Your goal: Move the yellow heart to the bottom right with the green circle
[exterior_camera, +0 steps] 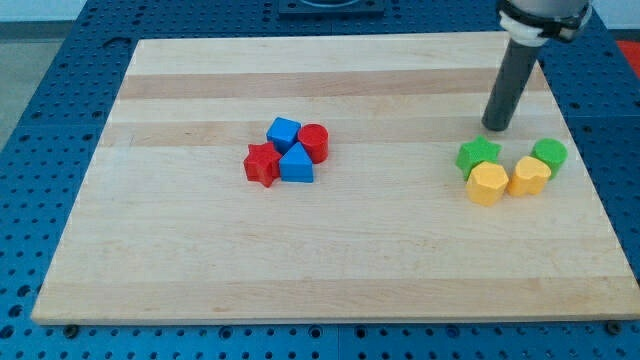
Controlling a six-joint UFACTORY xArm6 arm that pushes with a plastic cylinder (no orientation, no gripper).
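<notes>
Camera view
Tabletop (330, 270): pale wooden board on a blue perforated base.
My tip (496, 128): on the board at the view's right, just above the green star (478, 153) and apart from it.
End effector: a plain rod with nothing to open or close, so I cannot tell any apart or together state.
Yellow heart (529, 175): at the view's right, touching the green circle (550, 153) up and to its right.
Yellow hexagon (487, 184): just left of the heart, below the green star.
Far cluster: blue cube (283, 132), red cylinder (314, 142), red star (262, 164), blue triangle (296, 164), well apart at centre-left.
Step in hand: likely getting behind the heart-circle pair.
Doing it well: approach from the upper left, skirt the star, push slowly toward the bottom right so both slide together.
</notes>
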